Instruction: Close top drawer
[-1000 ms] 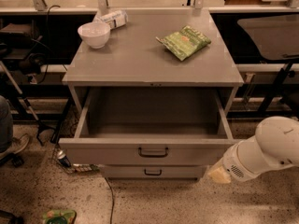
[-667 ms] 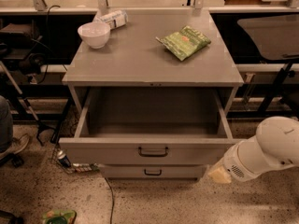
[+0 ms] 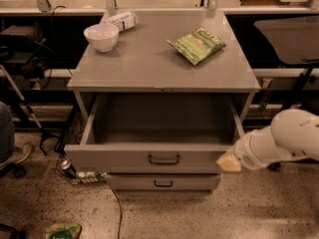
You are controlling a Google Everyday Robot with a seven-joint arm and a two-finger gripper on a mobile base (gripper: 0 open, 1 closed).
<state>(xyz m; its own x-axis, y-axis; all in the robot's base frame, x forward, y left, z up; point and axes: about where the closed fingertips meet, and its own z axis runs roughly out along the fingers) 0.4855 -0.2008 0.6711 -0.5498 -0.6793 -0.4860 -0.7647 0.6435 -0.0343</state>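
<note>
The top drawer point(image 3: 114, 159) is a wide grey metal drawer, pulled far out of the cabinet, and its inside looks empty. Its small dark loop handle point(image 3: 164, 159) sits at the centre of the flat front. A lower grey drawer point(image 3: 194, 182) with a like handle shows below it, pushed in. My gripper point(image 3: 228, 162), the tan end of the white arm point(image 3: 286, 138), is at the right end of the top drawer's front, close to or touching its corner.
On the cabinet top point(image 3: 149, 68) stand a white bowl point(image 3: 101, 37), a green snack bag point(image 3: 196, 45) and a white packet point(image 3: 121, 20). Cables, a can point(image 3: 67, 167) and a green item point(image 3: 62, 231) lie on the floor at left. A dark chair point(image 3: 289, 34) is at right.
My gripper has risen a little, from below the drawer's right front corner up to level with the drawer front. The drawer stays open but has moved in slightly.
</note>
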